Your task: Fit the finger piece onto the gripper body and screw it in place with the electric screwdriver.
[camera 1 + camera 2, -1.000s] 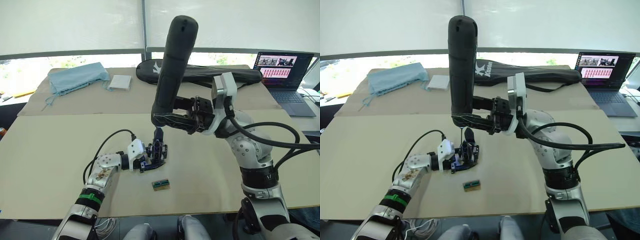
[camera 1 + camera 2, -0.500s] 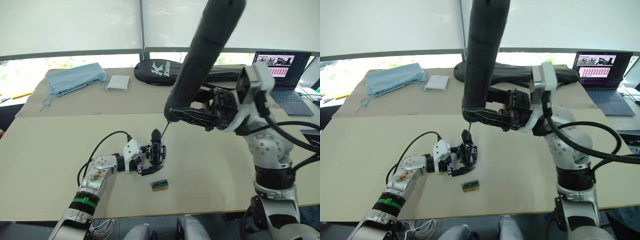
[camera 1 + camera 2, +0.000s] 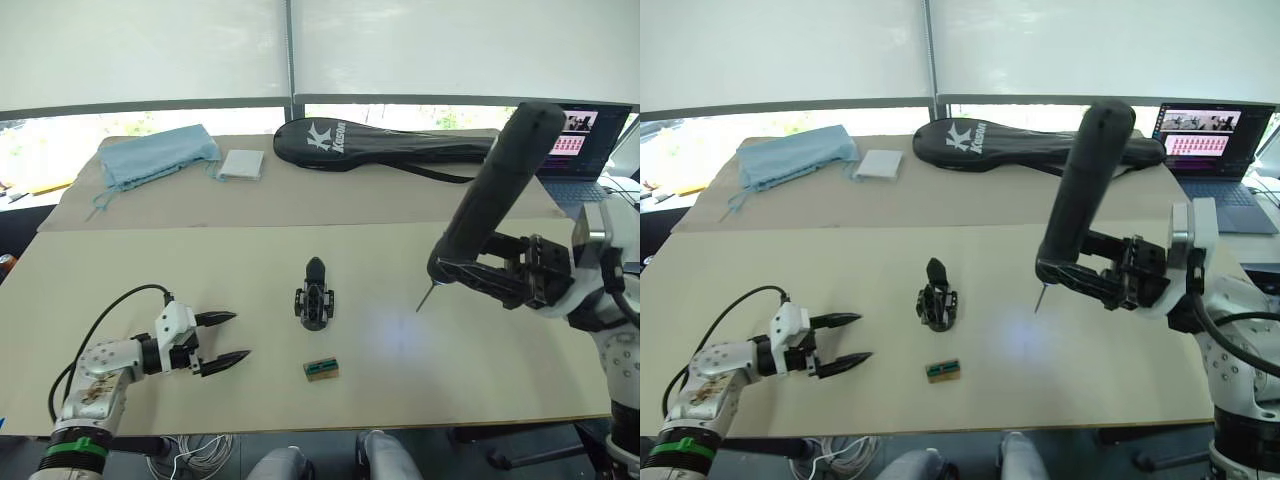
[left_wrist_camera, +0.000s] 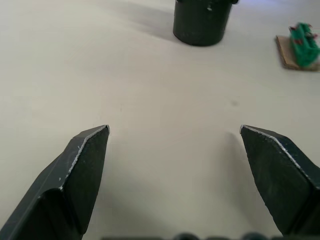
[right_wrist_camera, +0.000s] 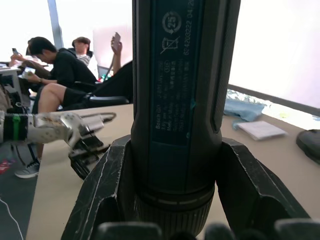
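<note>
Gripper body (image 3: 315, 298) upright mid tabletop (image 3: 120, 270), finger up. Left tool (image 3: 222, 339) spread, empty, well left of it. Right tool (image 3: 500, 280) pinching electric screwdriver (image 3: 492, 195), tilted, bit down, right of body.

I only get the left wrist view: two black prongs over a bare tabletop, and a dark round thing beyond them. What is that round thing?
Observer: It is the base of the gripper body, standing on the table; a pointed black piece sticks up from its top.
Operator: Is anything holding the screwdriver?
Observer: Yes, the right gripper has its jaws shut on the electric screwdriver, off to the body's right, tip pointing down above the table.
Operator: And my prongs?
Observer: They belong to the left gripper, jaws open and holding nothing, to the left of the body and apart from it.
</note>
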You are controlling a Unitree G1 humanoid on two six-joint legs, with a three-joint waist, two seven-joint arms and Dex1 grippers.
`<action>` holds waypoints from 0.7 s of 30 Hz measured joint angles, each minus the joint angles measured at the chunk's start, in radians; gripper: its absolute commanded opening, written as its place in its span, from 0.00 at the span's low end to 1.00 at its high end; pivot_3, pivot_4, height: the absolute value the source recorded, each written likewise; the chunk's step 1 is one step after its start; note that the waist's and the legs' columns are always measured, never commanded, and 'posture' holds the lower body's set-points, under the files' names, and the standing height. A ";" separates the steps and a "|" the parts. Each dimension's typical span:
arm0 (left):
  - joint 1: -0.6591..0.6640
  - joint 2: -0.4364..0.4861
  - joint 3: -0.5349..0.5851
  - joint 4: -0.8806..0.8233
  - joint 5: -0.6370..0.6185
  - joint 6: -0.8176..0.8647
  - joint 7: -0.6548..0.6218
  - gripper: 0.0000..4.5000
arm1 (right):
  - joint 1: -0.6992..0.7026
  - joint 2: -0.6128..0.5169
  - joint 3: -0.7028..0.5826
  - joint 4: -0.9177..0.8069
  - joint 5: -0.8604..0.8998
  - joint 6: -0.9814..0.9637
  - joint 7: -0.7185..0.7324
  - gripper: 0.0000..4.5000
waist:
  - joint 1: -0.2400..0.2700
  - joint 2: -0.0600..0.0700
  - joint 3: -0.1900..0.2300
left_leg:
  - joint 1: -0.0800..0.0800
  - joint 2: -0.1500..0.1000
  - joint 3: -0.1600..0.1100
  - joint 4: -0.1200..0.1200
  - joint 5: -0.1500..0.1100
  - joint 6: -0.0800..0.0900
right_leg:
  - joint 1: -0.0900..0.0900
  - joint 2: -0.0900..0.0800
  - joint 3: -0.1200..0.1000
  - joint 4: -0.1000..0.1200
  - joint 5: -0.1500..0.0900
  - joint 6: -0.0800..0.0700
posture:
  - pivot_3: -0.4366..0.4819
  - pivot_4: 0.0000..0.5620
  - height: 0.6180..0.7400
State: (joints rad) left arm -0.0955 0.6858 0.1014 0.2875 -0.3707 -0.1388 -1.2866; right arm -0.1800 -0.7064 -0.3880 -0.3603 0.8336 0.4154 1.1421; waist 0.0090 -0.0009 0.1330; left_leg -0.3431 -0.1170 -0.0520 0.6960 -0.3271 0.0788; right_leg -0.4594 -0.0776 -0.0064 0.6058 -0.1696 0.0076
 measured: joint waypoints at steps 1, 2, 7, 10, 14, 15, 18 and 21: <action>0.009 0.012 0.004 -0.020 -0.017 0.022 -0.010 0.98 | 0.014 0.000 -0.001 0.000 -0.009 -0.016 0.009 0.42 | 0.001 0.000 0.001 | 0.000 0.000 0.000 0.000 0.000 0.000 | 0.000 0.000 0.000 0.000 0.000 0.000 | 0.48 0.27 1.00; 0.020 0.024 0.004 -0.058 -0.030 0.056 -0.019 0.98 | 0.028 0.002 -0.002 -0.001 -0.016 -0.038 0.015 0.42 | 0.002 0.000 0.001 | 0.000 0.000 0.000 0.000 0.000 0.000 | 0.000 0.000 0.000 0.000 0.000 0.000 | 0.48 0.27 1.00; 0.028 0.024 -0.005 -0.201 -0.058 0.177 0.021 0.98 | 0.032 0.013 0.007 -0.020 -0.024 -0.071 0.019 0.42 | 0.004 0.000 0.003 | 0.000 0.000 0.000 0.000 0.000 0.000 | 0.000 0.000 -0.001 0.000 0.000 0.000 | 0.48 0.27 1.00; 0.030 0.002 -0.041 -0.329 -0.062 0.257 0.078 0.98 | 0.031 0.012 0.064 -0.077 -0.011 -0.066 0.033 0.42 | 0.003 -0.001 0.005 | 0.000 0.000 0.000 0.000 0.000 0.000 | 0.000 0.000 0.000 -0.001 0.000 0.000 | 0.48 0.27 1.00; 0.027 -0.031 -0.138 -0.470 -0.058 0.304 0.104 0.98 | -0.002 0.034 0.176 -0.182 0.040 -0.034 0.028 0.42 | 0.001 -0.003 0.009 | 0.000 0.000 0.000 0.000 0.000 0.000 | 0.000 0.000 0.000 -0.001 0.000 0.000 | 0.48 0.27 1.00; 0.028 -0.032 -0.149 -0.485 -0.058 0.315 0.109 0.98 | -0.016 0.037 0.182 -0.192 0.055 -0.032 0.015 0.42 | 0.001 -0.004 0.010 | 0.000 0.000 0.000 0.000 0.000 -0.001 | 0.001 0.000 0.000 -0.001 0.000 0.000 | 0.48 0.27 1.00; 0.041 -0.032 -0.191 -0.496 -0.019 0.307 0.113 0.98 | -0.068 0.100 0.250 -0.204 0.061 -0.029 -0.021 0.42 | -0.001 -0.006 0.010 | 0.002 0.000 0.000 -0.001 0.000 -0.001 | 0.001 0.001 0.000 -0.001 0.000 0.000 | 0.48 0.27 1.00; 0.077 -0.037 -0.245 -0.511 0.016 0.291 0.119 0.98 | -0.097 0.164 0.368 -0.213 0.049 -0.022 -0.036 0.42 | 0.001 -0.006 0.013 | 0.001 0.000 0.000 -0.001 0.000 -0.001 | 0.001 0.001 -0.001 -0.001 0.000 0.000 | 0.48 0.27 1.00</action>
State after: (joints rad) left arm -0.0189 0.6485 -0.1436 -0.2233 -0.3550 0.1521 -1.1673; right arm -0.2769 -0.5421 -0.0205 -0.5729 0.8823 0.3930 1.1057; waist 0.0100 -0.0065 0.1457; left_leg -0.3417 -0.1169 -0.0524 0.6951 -0.3267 0.0778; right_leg -0.4588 -0.0770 -0.0073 0.6051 -0.1696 0.0076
